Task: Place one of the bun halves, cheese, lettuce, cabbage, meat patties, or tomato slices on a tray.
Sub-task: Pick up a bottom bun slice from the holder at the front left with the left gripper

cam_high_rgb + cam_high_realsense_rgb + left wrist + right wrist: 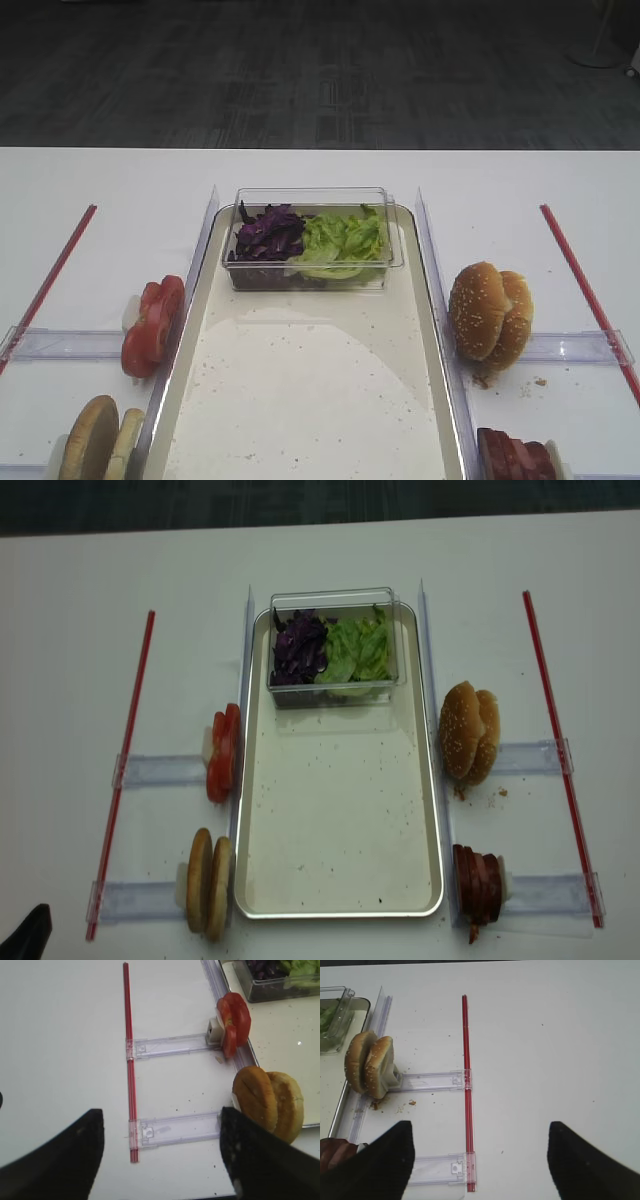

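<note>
Two plain bun halves (208, 882) stand on edge left of the cream tray (340, 820), with tomato slices (222, 752) behind them. Meat patties (478, 882) stand in a row at the tray's right front. Purple cabbage (297, 648) and green lettuce (358, 648) fill a tub at the tray's far end. No cheese shows in any view. My left gripper (160, 1160) is open over a clear rail, its fingers well left of the bun halves (267, 1102). My right gripper (480, 1160) is open and empty over the table, right of the patties (332, 1152).
Sesame buns (470, 732) stand on edge right of the tray. The clear tub (310, 200) sits inside the tray's far end. Red strips (125, 770) (558, 750) and clear plastic rails (175, 1130) (432, 1081) lie flat on both sides of the white table.
</note>
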Robot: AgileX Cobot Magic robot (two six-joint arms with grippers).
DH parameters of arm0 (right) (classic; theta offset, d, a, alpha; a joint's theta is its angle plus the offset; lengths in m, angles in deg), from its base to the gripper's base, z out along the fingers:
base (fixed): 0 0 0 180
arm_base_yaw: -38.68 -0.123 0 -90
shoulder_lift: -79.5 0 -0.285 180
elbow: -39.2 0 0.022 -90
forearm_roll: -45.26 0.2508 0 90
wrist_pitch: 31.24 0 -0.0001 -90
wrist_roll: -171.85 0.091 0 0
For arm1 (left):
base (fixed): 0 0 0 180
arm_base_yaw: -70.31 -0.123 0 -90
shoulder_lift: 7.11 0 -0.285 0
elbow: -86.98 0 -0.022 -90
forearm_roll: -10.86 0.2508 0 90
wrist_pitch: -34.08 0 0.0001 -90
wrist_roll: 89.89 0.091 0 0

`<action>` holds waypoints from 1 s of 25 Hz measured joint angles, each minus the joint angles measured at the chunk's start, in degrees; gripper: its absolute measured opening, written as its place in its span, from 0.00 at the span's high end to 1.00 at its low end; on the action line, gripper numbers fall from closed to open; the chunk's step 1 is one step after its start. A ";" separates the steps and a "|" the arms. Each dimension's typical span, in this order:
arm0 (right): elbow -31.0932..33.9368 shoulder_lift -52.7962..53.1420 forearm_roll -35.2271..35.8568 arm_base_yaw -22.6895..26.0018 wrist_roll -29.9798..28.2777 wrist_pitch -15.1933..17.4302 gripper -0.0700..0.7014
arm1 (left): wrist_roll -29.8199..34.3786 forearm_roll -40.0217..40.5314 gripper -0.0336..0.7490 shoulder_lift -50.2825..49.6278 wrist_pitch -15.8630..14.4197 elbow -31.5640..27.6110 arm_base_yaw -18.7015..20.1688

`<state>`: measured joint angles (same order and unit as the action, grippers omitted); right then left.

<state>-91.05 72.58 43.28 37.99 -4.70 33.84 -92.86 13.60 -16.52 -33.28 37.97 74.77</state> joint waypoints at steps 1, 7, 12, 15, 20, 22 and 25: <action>0.00 0.00 0.00 0.00 0.00 0.00 0.17 | 0.00 0.00 0.38 -0.13 0.08 0.00 0.00; 0.00 0.00 0.00 0.00 0.00 0.00 0.17 | 1.34 -0.13 0.38 -8.24 -1.38 3.21 0.00; 0.00 0.00 0.00 0.00 0.00 0.00 0.17 | 1.56 -1.11 0.38 -19.57 -4.11 8.55 0.00; 0.00 0.00 0.00 0.00 0.00 0.00 0.17 | 0.55 -1.96 0.38 -29.03 -4.78 13.14 0.00; 0.00 0.00 0.00 0.00 0.00 0.00 0.17 | -0.25 -1.96 0.39 -37.87 -4.67 15.81 0.00; 0.00 0.00 0.00 0.00 0.00 0.00 0.17 | -0.39 -2.19 0.40 -41.71 -4.60 15.97 0.00; 0.00 0.00 0.00 0.00 0.00 0.00 0.17 | -0.51 -3.71 0.40 -47.23 -4.45 16.06 0.00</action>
<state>-91.05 72.58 43.28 37.99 -4.70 33.84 -93.37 9.89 -63.75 -37.73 54.03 74.77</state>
